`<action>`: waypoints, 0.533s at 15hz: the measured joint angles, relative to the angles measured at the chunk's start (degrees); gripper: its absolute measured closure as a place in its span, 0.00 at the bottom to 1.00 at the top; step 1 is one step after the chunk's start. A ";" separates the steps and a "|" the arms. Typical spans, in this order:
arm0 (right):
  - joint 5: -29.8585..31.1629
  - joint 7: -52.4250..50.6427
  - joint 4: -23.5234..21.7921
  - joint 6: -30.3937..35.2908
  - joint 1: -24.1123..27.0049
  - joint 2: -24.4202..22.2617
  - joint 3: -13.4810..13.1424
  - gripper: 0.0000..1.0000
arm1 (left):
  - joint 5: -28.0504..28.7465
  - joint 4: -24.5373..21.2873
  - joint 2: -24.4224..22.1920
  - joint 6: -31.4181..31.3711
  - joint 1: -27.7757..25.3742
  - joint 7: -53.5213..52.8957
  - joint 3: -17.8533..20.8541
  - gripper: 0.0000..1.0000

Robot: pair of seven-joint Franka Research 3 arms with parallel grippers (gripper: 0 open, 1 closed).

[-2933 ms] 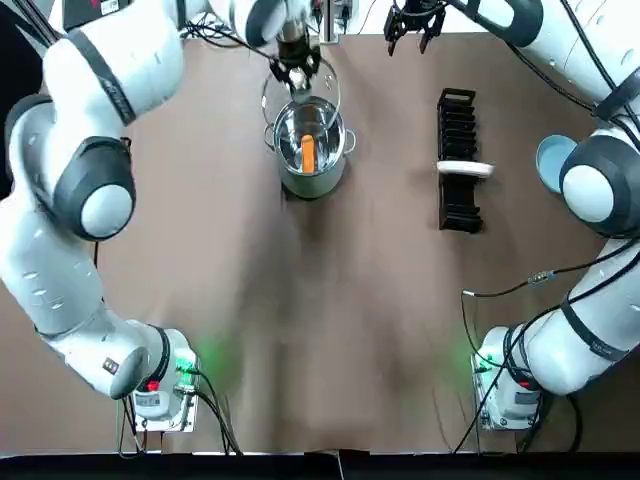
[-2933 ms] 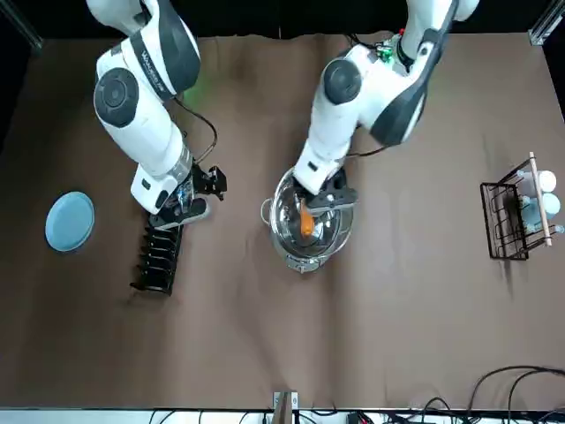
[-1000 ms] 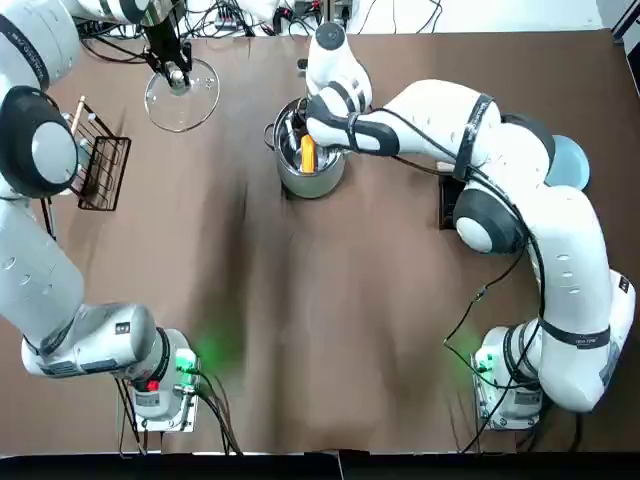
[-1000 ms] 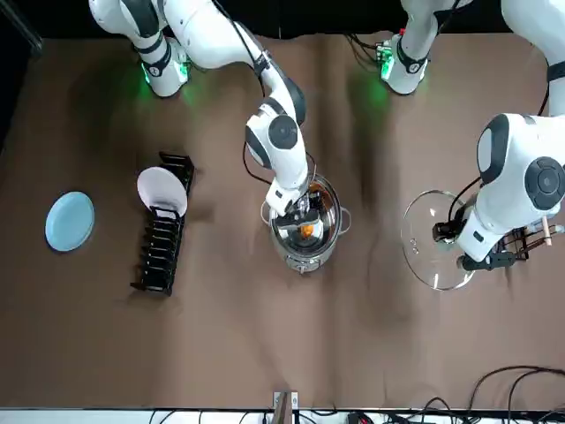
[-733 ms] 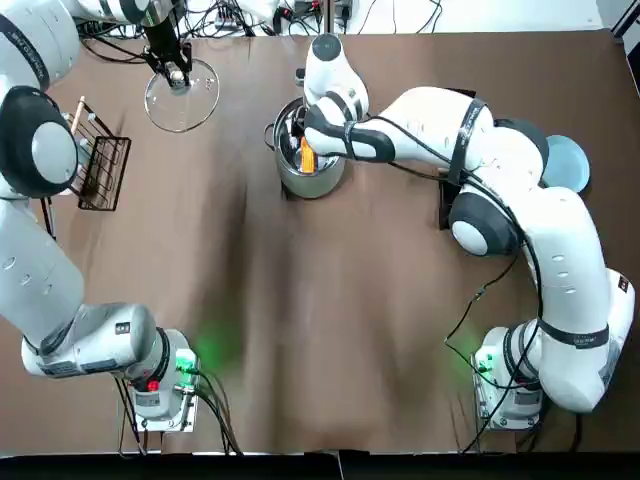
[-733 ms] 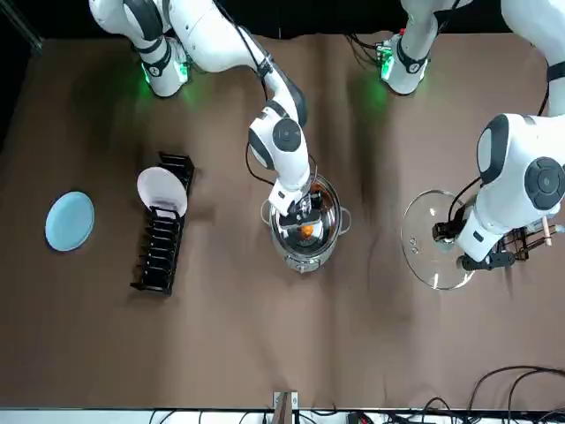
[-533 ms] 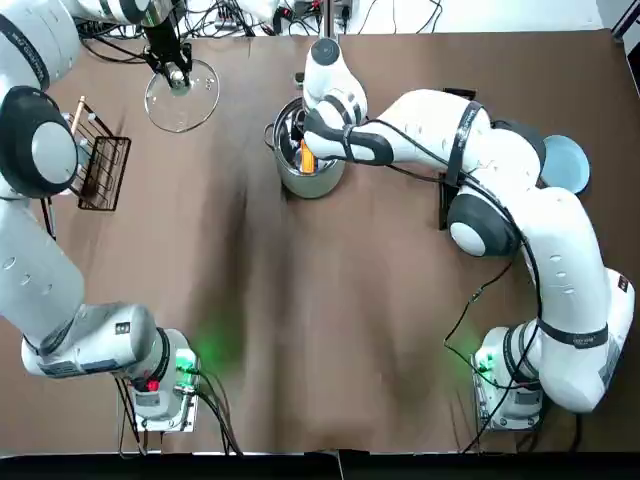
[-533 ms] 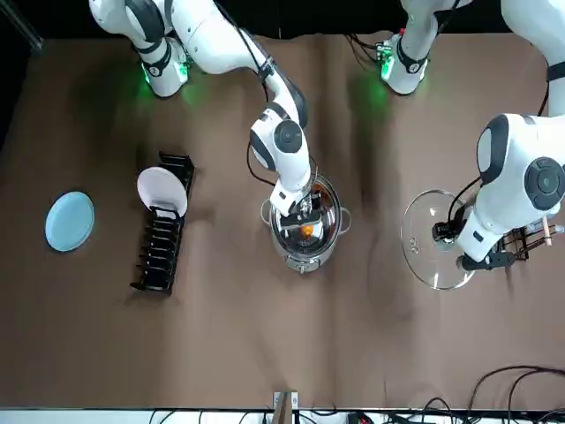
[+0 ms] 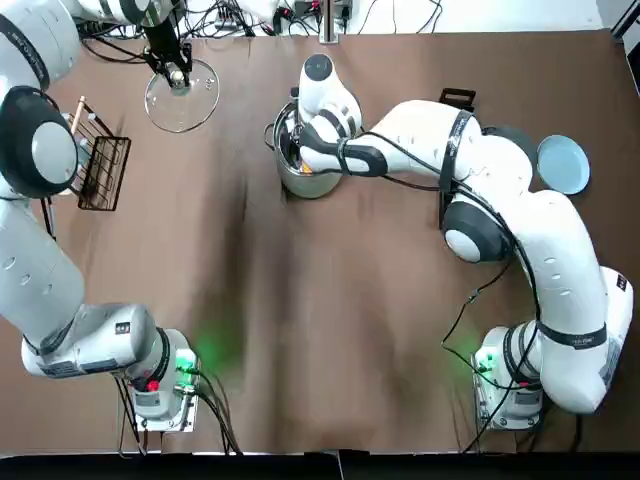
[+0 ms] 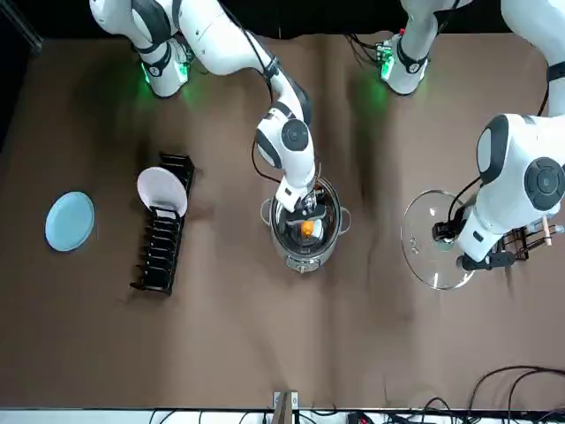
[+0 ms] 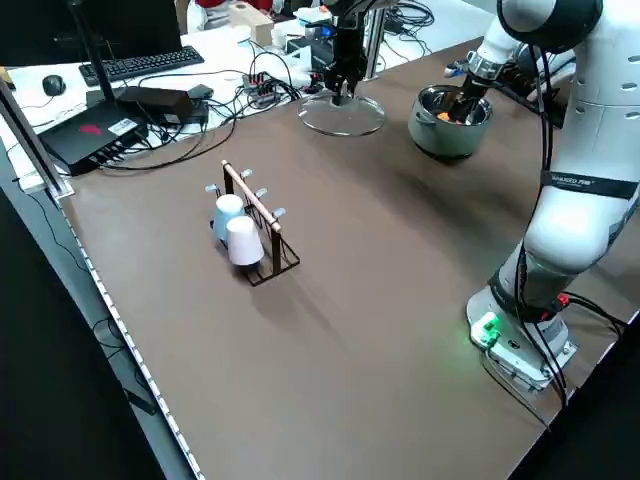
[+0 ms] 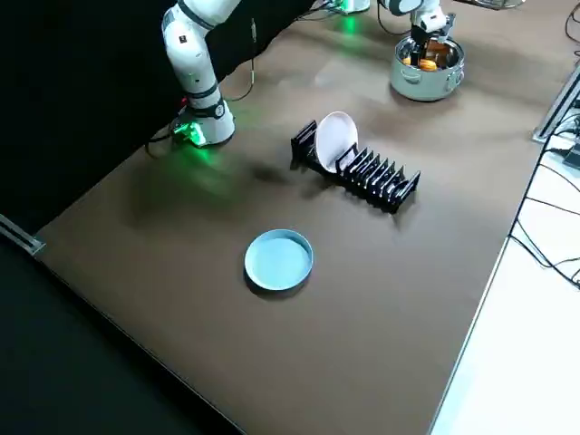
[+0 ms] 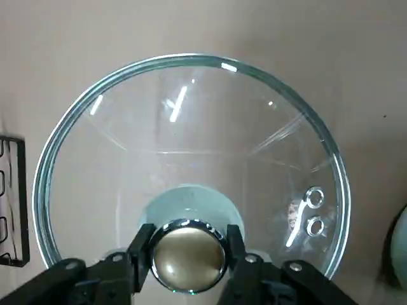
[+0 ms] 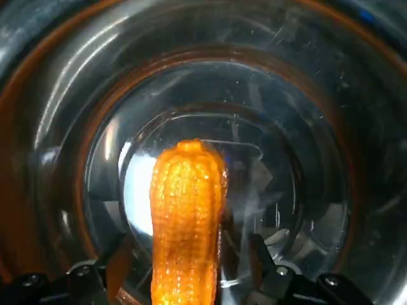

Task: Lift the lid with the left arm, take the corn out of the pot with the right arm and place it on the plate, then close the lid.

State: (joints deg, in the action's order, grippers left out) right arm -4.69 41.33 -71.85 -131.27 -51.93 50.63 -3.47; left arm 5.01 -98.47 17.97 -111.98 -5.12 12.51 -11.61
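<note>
Right fingers (image 14: 261,254), spread wide, straddle knobbly orange corn (image 14: 186,216) in the shiny steel pot (image 9: 310,185) — left fingers (image 13: 135,254), at its ten o'clock, clamp the metal knob (image 13: 189,255) of the round glass lid (image 13: 191,127).

A brown table (image 9: 330,330) is filling the top view, with green light pooling at its lower left. In the left side view's upper left, a keyboard (image 11: 160,62), mouse (image 11: 52,86) and cables (image 11: 245,95) are lying on a white desk (image 11: 25,120).
</note>
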 joint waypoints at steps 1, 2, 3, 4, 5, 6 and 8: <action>0.01 0.00 0.01 -0.05 -0.11 0.07 0.00 0.17 | 0.00 0.00 0.00 0.00 0.00 0.00 0.00 0.49; 0.01 0.00 0.02 -0.06 -0.19 0.10 -0.02 0.23 | 0.00 0.00 0.00 0.00 0.00 0.00 0.00 0.49; 0.01 0.00 0.04 -0.06 -0.22 0.11 -0.03 0.33 | 0.00 0.00 0.00 0.00 0.00 0.00 0.00 0.49; 0.02 0.01 0.05 -0.06 -0.22 0.11 -0.04 0.43 | 0.00 0.00 0.00 0.00 0.00 0.00 0.00 0.49; 0.02 0.01 0.07 -0.07 -0.22 0.11 -0.07 0.53 | 0.00 0.00 0.00 0.00 0.00 0.00 0.00 0.49; 0.02 0.08 0.14 -0.07 -0.22 0.11 -0.11 0.61 | 0.00 0.00 0.00 0.00 0.00 0.00 0.00 0.49; 0.03 0.10 0.23 -0.07 -0.22 0.11 -0.20 0.61 | 0.00 0.00 0.00 0.00 0.00 0.00 0.00 0.49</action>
State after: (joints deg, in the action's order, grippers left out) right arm -4.66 41.43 -71.62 -131.33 -52.15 50.74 -3.66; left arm 5.01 -98.47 17.97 -111.98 -5.12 12.51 -11.61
